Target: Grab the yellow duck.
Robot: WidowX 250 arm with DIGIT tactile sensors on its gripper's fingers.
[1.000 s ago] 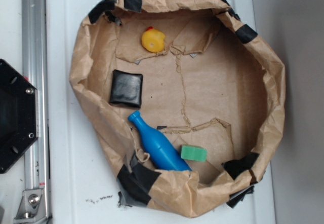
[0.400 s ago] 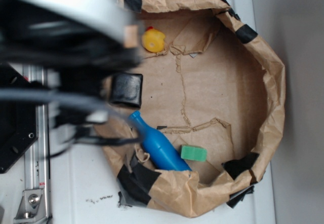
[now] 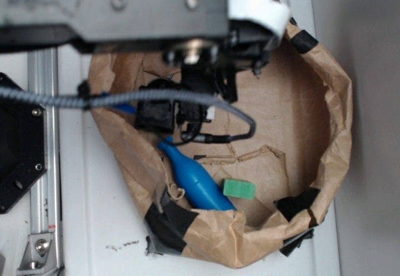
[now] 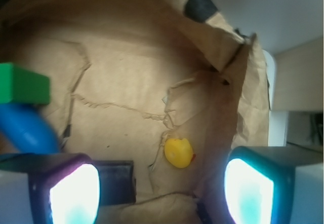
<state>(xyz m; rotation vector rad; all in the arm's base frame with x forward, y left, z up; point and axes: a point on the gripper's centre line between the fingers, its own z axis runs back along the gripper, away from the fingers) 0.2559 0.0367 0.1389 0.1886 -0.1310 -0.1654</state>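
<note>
The claw [image 4: 161, 183] hangs spread wide, its 2 fingers [image 4: 73, 193] apart. The yellow duck [image 4: 178, 152] lies between them, nearer the right finger, just beside the paper wall [image 4: 228, 97]; bare floor leftward.

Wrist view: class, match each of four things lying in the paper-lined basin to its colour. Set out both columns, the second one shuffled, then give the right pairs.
Things:
1. duck
2. bottle
3. block
4. square pad

Colours:
A. green
B. black
C. yellow
D. blue

Pairs: 1-C, 2-D, 3-A, 4-B.
</note>
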